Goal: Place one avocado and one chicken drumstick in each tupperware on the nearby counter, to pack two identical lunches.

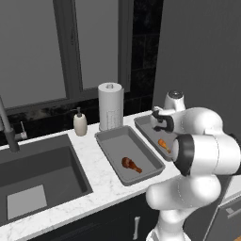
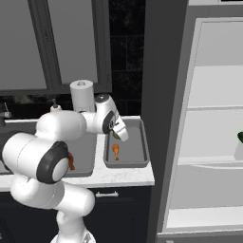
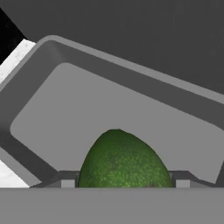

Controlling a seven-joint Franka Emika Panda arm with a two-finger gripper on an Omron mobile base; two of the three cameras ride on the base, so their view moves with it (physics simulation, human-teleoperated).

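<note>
End effector (image 3: 121, 183) gripping 1 avocado (image 3: 124, 159) – fingers part-spread around it, above grey tray (image 3: 52, 87)

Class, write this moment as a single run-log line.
gripper: shut on avocado | position: over right tupperware | its drumstick: in | left tupperware: drumstick only

Left tray (image 1: 113, 162) wide open from above, just drumstick (image 1: 131, 164) lying near its front. Right tray (image 2: 141, 149) tighter: dark fridge side panel (image 2: 159, 118) hugs its right edge, another drumstick (image 2: 115, 151) on floor. Paper towel roll (image 1: 110, 106) and soap bottle (image 1: 80, 123) block back approach.
</note>
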